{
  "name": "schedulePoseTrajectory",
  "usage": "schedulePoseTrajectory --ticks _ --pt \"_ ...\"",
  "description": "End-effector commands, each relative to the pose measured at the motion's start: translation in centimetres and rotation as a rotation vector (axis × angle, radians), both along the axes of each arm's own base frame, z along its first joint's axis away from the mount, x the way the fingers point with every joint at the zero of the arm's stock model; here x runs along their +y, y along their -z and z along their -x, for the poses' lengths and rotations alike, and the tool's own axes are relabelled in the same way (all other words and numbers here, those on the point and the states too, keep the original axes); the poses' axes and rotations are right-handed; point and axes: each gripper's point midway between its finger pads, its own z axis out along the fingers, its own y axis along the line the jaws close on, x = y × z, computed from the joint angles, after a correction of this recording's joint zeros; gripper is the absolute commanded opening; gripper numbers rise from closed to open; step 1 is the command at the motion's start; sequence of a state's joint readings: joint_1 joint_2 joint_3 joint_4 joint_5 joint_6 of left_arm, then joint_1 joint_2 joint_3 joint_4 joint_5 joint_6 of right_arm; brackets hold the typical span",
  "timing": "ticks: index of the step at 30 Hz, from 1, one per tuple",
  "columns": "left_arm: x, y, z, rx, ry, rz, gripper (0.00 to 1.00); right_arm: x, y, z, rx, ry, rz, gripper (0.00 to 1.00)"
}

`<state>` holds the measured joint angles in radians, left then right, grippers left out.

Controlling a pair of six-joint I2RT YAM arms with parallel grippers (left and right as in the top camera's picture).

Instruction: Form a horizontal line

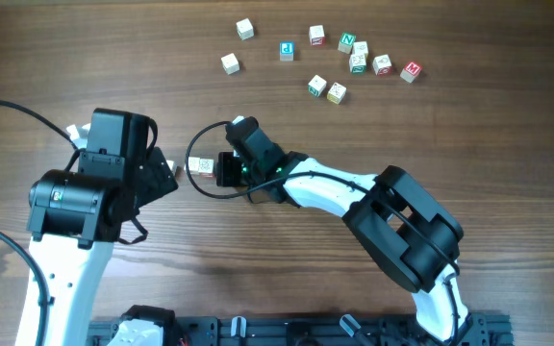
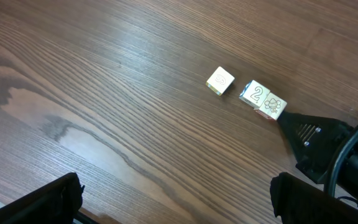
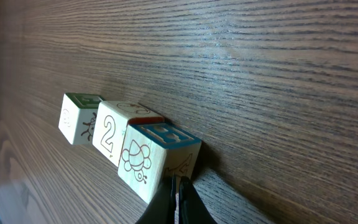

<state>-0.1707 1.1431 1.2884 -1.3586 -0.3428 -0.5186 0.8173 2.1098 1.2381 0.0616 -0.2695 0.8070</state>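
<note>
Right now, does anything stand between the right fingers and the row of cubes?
Nothing visible does. The shut right fingers seem to touch the end cube of the row of cubes directly.

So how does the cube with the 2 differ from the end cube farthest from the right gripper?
The cube with the 2 touches its neighbour beside the right gripper; the end cube stands apart, across a gap. The cube with the 2 has red on one side; the end cube has green. Both are small cream cubes on the table.
</note>
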Motion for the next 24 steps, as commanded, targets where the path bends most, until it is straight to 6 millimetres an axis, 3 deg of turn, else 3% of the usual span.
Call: schedulePoseTrajectory --ticks 1,8,11,13,19,22,24 --pt "0.1 0.1 0.0 0.002 -0.016 0.006 1.00 0.5 0.3 0.4 0.012 -0.016 -0.009 0.05" --pt "0.1 0.1 0.0 0.002 -0.016 0.006 1.00 -0.9 0.9 0.2 0.016 0.022 0.061 0.04" --pt "0.1 0.1 0.0 0.002 -0.016 0.006 1.00 -2.3 -1.7 -0.6 -0.055 0.056 0.111 0.04" --pt "0.1 0.1 0.0 0.002 -0.016 0.006 1.00 -2.0 -4.3 -1.1 -0.128 0.025 0.088 0.05" --pt "0.1 0.1 0.0 0.002 -0.016 0.006 1.00 -2.8 -10.5 -6.3 -0.131 -0.031 -0.187 0.04" --pt "0.1 0.1 0.0 0.002 -0.016 0.006 1.00 -1.4 -11.4 -9.0 -0.150 -0.076 -0.222 0.05" --pt "0.1 0.1 0.0 0.002 -0.016 0.006 1.00 -0.2 -10.9 -10.0 -0.130 -0.105 -0.195 0.05"
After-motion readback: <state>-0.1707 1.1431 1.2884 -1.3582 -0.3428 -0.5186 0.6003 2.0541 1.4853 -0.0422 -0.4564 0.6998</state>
